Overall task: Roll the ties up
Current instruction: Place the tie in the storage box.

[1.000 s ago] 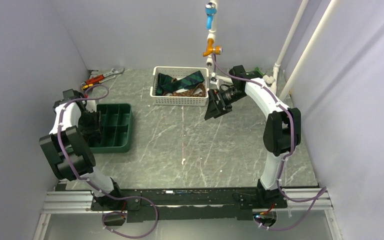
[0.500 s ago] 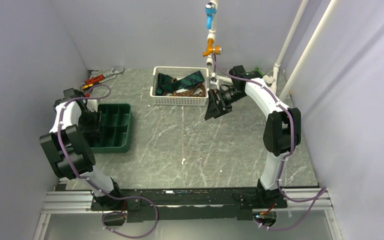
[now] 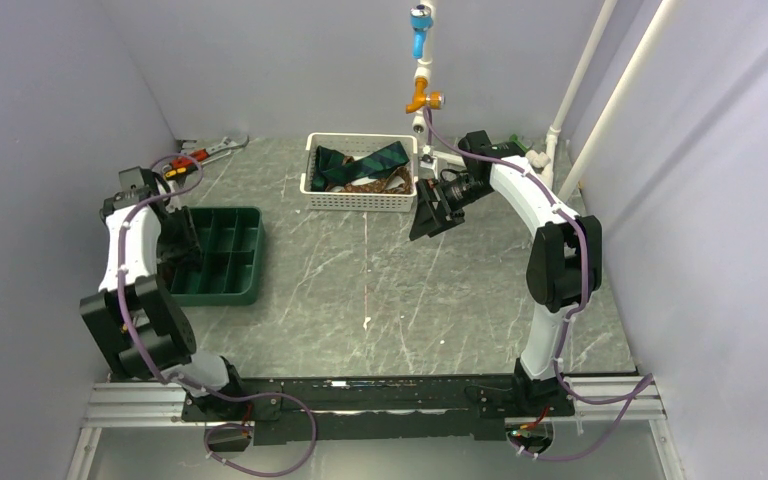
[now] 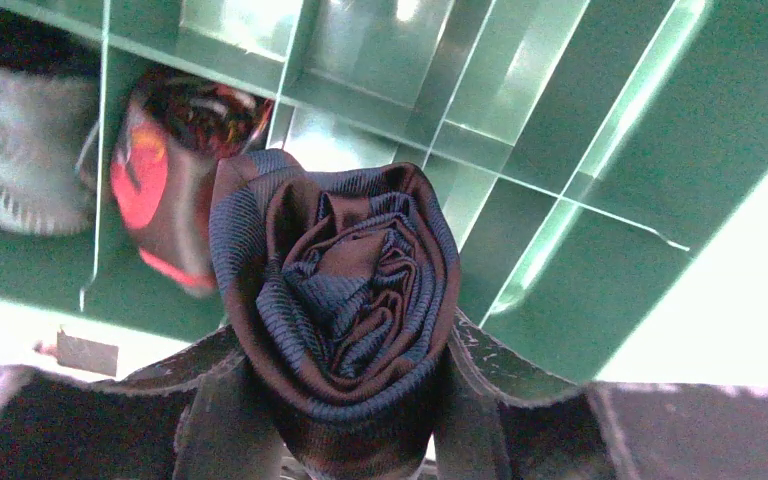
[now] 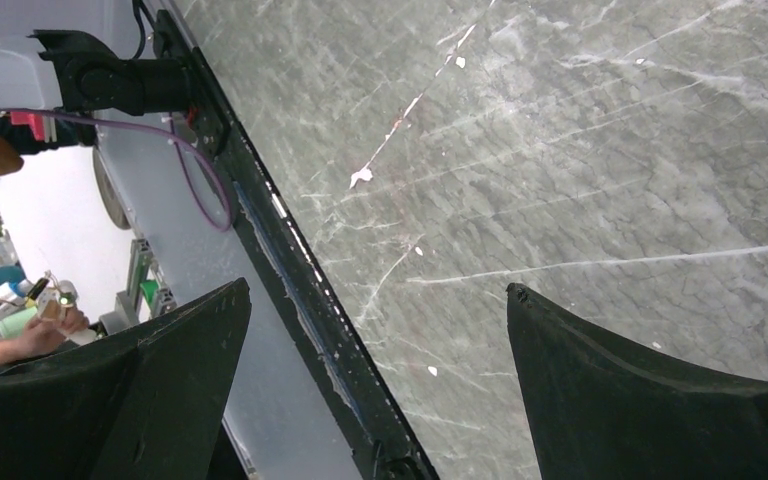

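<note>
A rolled tie (image 4: 335, 300), navy and brown striped and coiled into a spiral, sits between the fingers of my left gripper (image 4: 345, 335), which is shut on it. It hangs over the green divided tray (image 4: 600, 200). In the tray's compartments lie a dark roll with red (image 4: 175, 170) and a grey roll (image 4: 20, 130). From above, the left gripper (image 3: 176, 250) is at the left side of the tray (image 3: 230, 250), partly hidden by the arm. Loose ties (image 3: 375, 160) lie in a white basket (image 3: 360, 200). My right gripper (image 3: 430, 215) hovers open beside the basket's right end, nothing between its fingers (image 5: 600, 390).
A wrench and red-handled pliers (image 3: 205, 152) lie at the back left corner. A pipe with blue and orange valves (image 3: 422, 100) hangs above the basket. White pipes (image 3: 570, 100) run up the back right wall. The right wrist view shows bare marbled table (image 5: 560, 150).
My left gripper has risen a little and turned slightly; it stays over the tray with the rolled tie. The right arm has not moved.
</note>
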